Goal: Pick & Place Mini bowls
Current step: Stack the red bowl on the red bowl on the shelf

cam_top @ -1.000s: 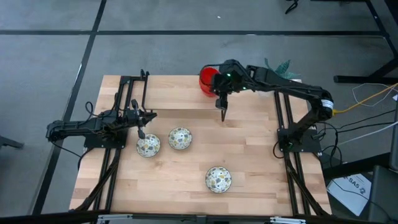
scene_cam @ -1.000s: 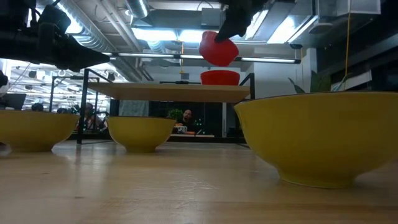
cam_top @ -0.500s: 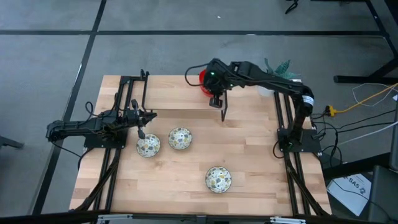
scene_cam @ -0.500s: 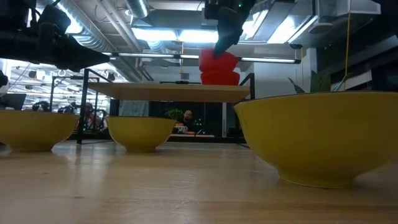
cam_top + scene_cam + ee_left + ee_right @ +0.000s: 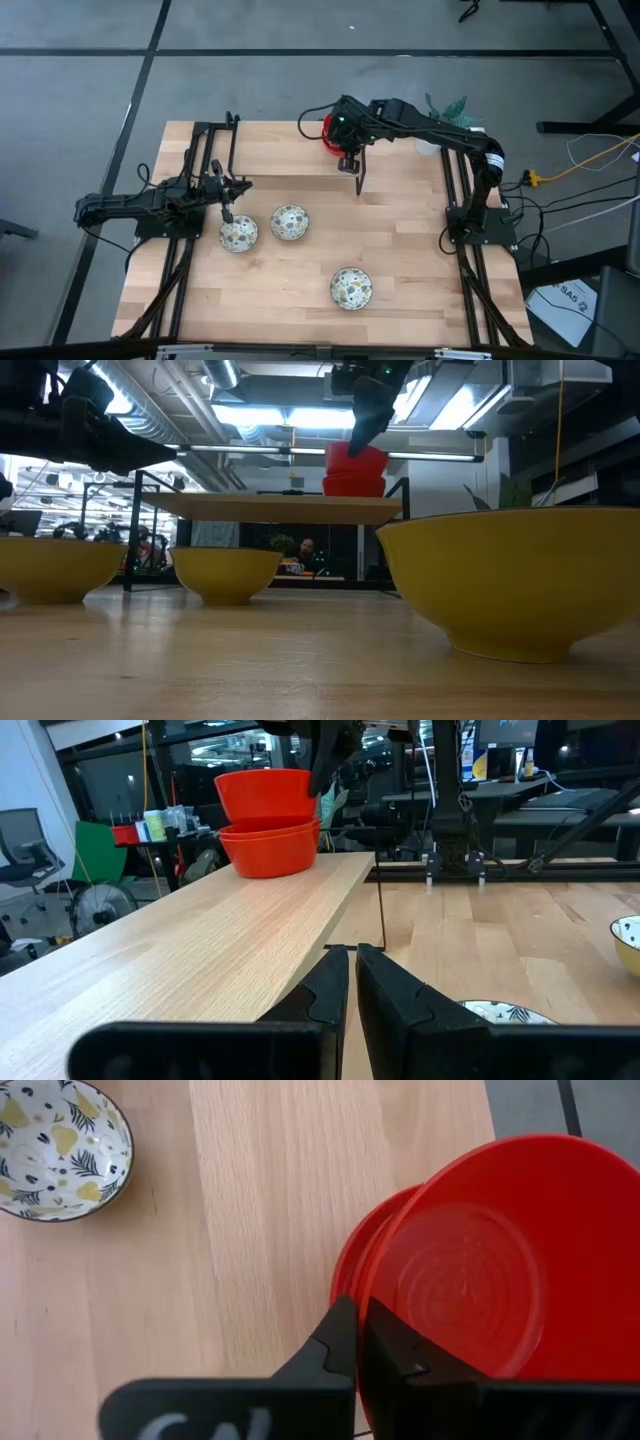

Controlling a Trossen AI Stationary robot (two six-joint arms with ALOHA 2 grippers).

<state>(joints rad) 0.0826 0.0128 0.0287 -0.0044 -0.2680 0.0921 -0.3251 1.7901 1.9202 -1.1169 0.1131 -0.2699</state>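
Observation:
Two plain red mini bowls (image 5: pixel 326 130) sit nested on a raised wooden shelf (image 5: pixel 200 960) at the table's far side; they also show in the low view (image 5: pixel 354 482). My right gripper (image 5: pixel 360 1330) is shut on the upper one (image 5: pixel 470 1270). Three white mini bowls with a green-yellow pattern rest on their bases on the table (image 5: pixel 238 235) (image 5: pixel 289 222) (image 5: pixel 351 287). My left gripper (image 5: pixel 228 211) is shut and hovers just beyond the leftmost patterned bowl, touching nothing. My right gripper pinches the upper red bowl by its rim (image 5: pixel 364 1288), on the side toward the table's near edge, with one finger inside the bowl and one outside. The fingers come from above, slanting down. The bowl sits slightly tilted, nested in the lower red bowl (image 5: pixel 345 1270).
The shelf stands on thin black legs (image 5: pixel 381 910) above the table's far strip. A white pot with a green plant (image 5: pixel 447 108) is at the far right corner. Black arm frames (image 5: pixel 205 160) (image 5: pixel 455 190) flank the bare middle of the table.
My right gripper has carried the red bowl toward the table's left and down. The bowl, held tilted in the air above the shelf a second ago, now sits nested in the other red bowl. The hold has stayed shut.

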